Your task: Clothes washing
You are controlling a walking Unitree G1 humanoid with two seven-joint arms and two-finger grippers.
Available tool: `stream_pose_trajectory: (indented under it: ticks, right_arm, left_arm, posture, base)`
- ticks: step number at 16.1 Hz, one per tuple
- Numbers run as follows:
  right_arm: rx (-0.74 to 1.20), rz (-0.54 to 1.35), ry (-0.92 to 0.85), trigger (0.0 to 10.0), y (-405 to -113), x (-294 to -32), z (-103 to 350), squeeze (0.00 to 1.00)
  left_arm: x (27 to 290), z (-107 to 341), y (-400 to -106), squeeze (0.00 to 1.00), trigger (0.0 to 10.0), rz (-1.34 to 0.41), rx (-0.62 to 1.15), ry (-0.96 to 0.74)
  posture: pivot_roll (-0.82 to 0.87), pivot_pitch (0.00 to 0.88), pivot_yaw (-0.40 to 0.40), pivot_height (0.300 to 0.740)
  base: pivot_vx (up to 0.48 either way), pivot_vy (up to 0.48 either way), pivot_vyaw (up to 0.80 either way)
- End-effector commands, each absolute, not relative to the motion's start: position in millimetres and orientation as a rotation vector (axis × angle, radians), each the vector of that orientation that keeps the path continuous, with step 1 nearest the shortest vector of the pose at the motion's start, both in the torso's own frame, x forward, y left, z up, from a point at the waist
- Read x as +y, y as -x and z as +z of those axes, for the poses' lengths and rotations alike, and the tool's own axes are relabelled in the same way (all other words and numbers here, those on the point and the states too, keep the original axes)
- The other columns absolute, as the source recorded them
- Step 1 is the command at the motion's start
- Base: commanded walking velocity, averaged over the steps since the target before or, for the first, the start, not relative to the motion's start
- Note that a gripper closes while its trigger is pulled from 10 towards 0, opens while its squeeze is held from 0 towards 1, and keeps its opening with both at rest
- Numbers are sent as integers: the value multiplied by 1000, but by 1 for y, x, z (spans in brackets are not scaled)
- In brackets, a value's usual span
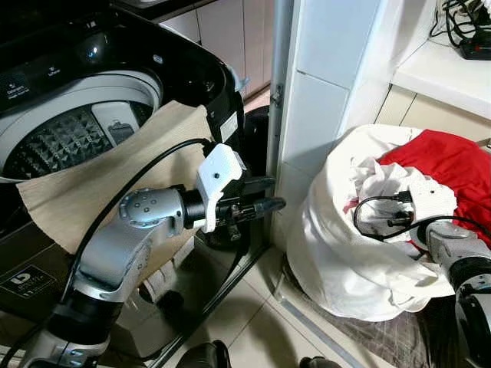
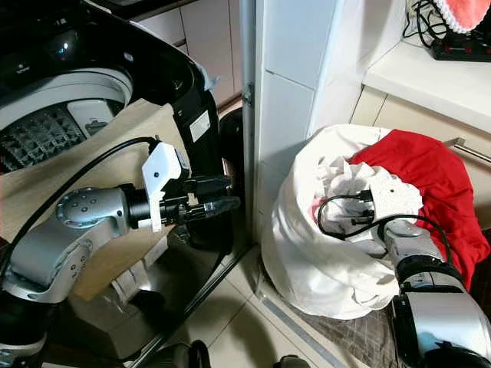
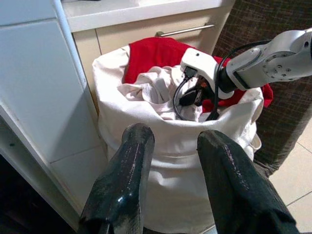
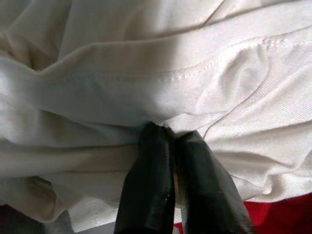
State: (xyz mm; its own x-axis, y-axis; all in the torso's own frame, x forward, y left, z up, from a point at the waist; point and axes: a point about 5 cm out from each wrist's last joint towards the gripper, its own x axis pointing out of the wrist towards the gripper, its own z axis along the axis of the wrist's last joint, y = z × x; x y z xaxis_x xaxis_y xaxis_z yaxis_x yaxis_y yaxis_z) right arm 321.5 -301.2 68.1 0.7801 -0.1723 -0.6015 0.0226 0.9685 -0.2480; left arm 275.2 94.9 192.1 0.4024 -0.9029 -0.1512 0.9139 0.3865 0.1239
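The robot is at the picking-up stage of the wash: the right gripper is buried in the white laundry bag on the floor beside the tiled pillar, its 2 black fingers clenched on a fold of a white garment near a stitched hem. A red garment lies at the back of the same bag. The top-loading washing machine stands open to the robot's left, with a beige cloth already draped over its front rim.

The left gripper hangs in the air between machine and bag, its 2 fingers parted and holding nothing, pointed toward the bag.

The next move, I'd judge, calls for lifting the pinched cloth clear of the bag's mouth without dragging the red piece along, then swinging it across to the drum.

Only the right wrist view reveals the pinch itself; from the head views the wrist and its black cable hide the fingers. The left wrist view gives the bag's whole front and the drawer handle behind it.
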Motion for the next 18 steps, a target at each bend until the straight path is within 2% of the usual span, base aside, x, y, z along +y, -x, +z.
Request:
stream_pose_trajectory:
  ticks: [1,5,7,9,11,13,15,16,17,18]
  right_arm:
    - [587,-96,193,0,-331,-300,83,0]
    - [386,-68,124,0,-346,-297,116,0]
    - [218,-40,19,0,-348,-290,151,0]
    - [46,60,-18,0,-337,-275,202,0]
    - [-17,120,-49,0,-328,-267,224,0]
    - [-121,181,-161,0,-316,-256,254,0]
    - [-203,337,-376,0,-302,-231,278,0]
    - [-207,373,-407,0,-300,-224,281,0]
    - [-213,454,-457,0,-296,-210,284,0]
    - [-212,533,-492,0,-293,-195,286,0]
  left_arm:
    - [95,195,-280,0,10000,-1119,39,-216]
    - [95,200,-292,0,10000,-1023,-6,-183]
    - [92,210,-298,0,10000,-976,-66,-150]
    - [87,220,-300,0,10000,-968,-133,-137]
    - [82,224,-301,0,10000,-975,-160,-125]
    - [75,232,-302,0,10000,-973,-208,-95]
    - [63,244,-304,0,10000,-980,-261,-4]
    - [60,246,-304,596,10000,-991,-265,15]
    - [54,248,-303,1000,10000,-1021,-268,56]
    - [47,250,-301,1000,10000,-1045,-279,71]
  posture:
    - [-66,59,78,740]
    - [-88,46,71,740]
    - [-95,44,64,740]
    - [-108,40,63,740]
    - [-120,37,61,740]
    - [-134,33,60,740]
    - [-140,31,57,740]
    - [-142,29,53,740]
    - [-143,28,50,740]
    - [-143,27,48,740]
  base:
    - [0,0,0]
    - [0,0,0]
    - [0,0,0]
    - [0,0,0]
    - [0,0,0]
    - [0,0,0]
    - [0,0,0]
    - [0,0,0]
    - [0,0,0]
    - [0,0,0]
